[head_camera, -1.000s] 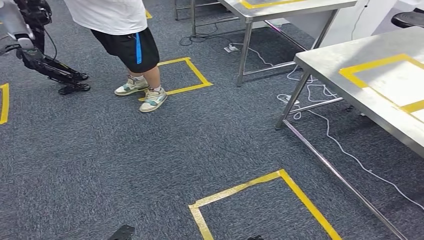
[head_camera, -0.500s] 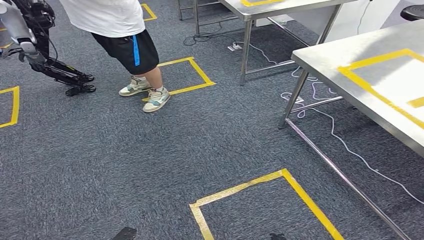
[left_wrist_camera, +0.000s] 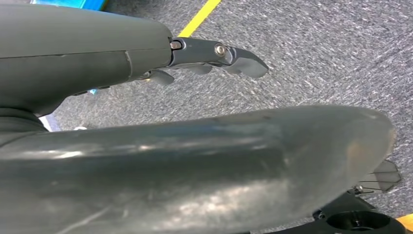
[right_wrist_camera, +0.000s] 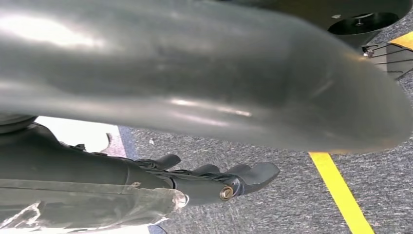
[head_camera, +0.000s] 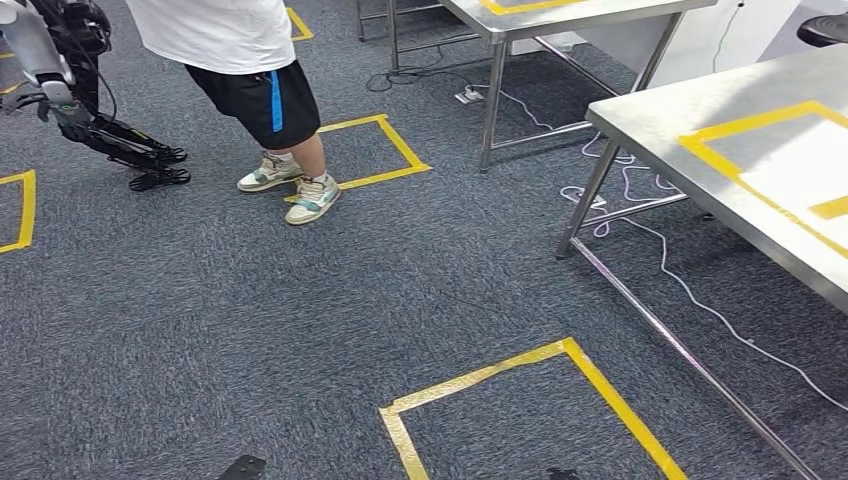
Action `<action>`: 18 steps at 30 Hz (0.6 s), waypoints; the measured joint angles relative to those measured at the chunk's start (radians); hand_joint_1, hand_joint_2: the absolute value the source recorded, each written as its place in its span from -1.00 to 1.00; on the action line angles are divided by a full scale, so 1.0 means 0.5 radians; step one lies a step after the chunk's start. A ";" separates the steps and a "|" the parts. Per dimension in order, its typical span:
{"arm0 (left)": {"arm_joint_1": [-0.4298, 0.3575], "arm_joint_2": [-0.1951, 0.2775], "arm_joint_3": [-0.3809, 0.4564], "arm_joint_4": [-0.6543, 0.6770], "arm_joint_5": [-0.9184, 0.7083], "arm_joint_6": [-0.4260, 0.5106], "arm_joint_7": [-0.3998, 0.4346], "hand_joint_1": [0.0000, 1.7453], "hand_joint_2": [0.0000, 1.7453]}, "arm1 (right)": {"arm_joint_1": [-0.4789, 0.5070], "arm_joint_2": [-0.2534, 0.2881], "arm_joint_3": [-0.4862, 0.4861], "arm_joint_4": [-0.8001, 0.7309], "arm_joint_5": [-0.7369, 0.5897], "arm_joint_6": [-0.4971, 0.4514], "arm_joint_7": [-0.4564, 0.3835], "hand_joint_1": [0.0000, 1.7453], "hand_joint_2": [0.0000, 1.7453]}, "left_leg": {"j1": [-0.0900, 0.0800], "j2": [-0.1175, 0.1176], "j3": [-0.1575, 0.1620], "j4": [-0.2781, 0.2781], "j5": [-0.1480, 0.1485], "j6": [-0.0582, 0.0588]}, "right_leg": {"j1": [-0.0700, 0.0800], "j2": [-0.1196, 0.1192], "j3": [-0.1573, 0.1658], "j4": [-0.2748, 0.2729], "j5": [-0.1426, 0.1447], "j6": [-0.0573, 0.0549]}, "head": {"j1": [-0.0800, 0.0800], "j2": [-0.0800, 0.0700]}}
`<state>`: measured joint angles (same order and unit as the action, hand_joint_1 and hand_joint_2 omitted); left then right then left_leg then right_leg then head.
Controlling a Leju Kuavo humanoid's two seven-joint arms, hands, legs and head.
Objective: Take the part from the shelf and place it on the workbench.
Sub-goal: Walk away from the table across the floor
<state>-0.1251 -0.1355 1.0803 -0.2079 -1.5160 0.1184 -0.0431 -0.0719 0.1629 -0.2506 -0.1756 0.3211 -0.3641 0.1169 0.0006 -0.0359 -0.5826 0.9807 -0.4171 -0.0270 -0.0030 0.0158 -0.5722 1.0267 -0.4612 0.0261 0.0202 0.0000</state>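
**Steel workbench at the right, both hands empty above carpet**

The workbench (head_camera: 700, 105) stands at the right of the head view: a brushed steel top with a rectangle of yellow tape (head_camera: 745, 170) stuck on it, carried on thin angular metal legs. I cannot tell where the part is.

The left hand (left_wrist_camera: 204, 56) hangs over speckled grey carpet (head_camera: 300, 320), its dark, smooth fingers nearly straight and apart, holding nothing. The right hand (right_wrist_camera: 219, 180) likewise holds nothing, its glossy dark fingers loosely extended.

On the carpet lie flat yellow tape squares (head_camera: 530, 400). A white cable (head_camera: 700, 300) snakes under the bench. A second steel table (head_camera: 560, 15) stands farther off. A person (head_camera: 260, 90) in black shorts and pale sneakers stands beside another robot (head_camera: 80, 100).
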 joint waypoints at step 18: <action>-0.006 0.003 0.000 0.000 -0.012 0.001 0.015 -1.00 -1.00 | 0.004 0.005 0.235 0.000 0.371 -0.036 0.136 -1.00 -1.00 | 0.049 -0.138 0.007 -0.012 0.016 -0.004 | -0.072 0.085 0.006 0.101 -0.070 0.119 | 0.012 0.000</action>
<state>-0.1281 -0.1340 1.0803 -0.2080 -1.5221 0.1187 -0.0357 -0.0698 0.1654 -0.1332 -0.1757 0.5067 -0.3820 0.1850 0.0250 -0.1047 -0.5790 0.9746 -0.4092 -0.0289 -0.0388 0.0584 -0.5690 1.0771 -0.4964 0.0855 0.0263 0.0000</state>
